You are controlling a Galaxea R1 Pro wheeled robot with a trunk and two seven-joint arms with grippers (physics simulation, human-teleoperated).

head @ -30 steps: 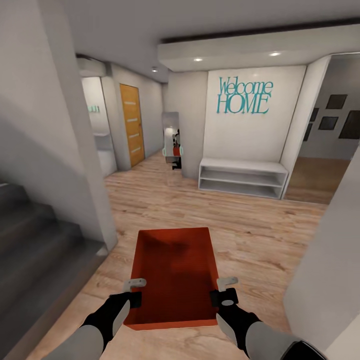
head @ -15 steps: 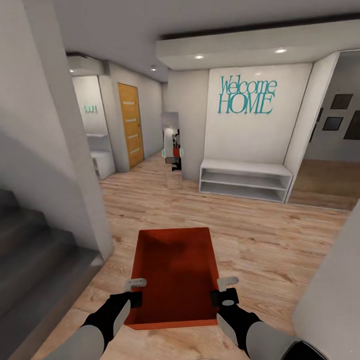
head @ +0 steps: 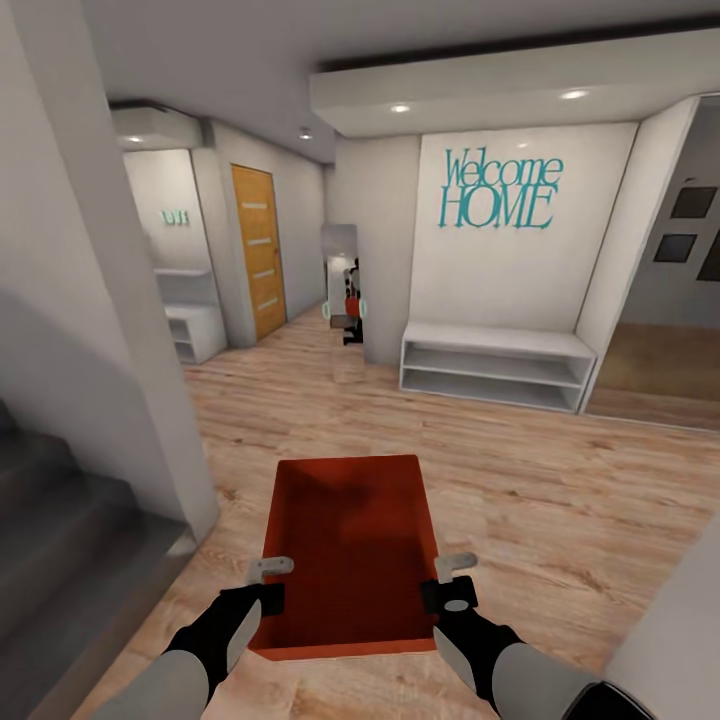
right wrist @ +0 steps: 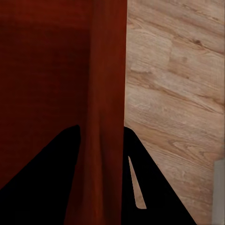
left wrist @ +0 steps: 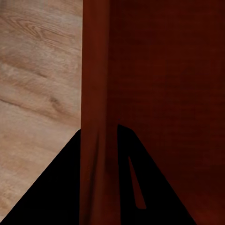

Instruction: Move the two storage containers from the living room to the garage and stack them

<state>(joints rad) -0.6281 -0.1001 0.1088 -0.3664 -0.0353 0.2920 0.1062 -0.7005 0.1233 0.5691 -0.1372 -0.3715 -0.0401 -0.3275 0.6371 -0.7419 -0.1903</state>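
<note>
Storage container (head: pixel 350 550) still clamped; camera advanced.

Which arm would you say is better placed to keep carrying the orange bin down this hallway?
Neither alone: the left gripper clamps the storage container's left wall and the right gripper its right wall, each wall pinched between fingers. Both should probably keep holding together.

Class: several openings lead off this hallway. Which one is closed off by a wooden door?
The opening on the left wall, closed by the honey-coloured door with pale horizontal strips. The wide opening at the right stands doorless.
</note>
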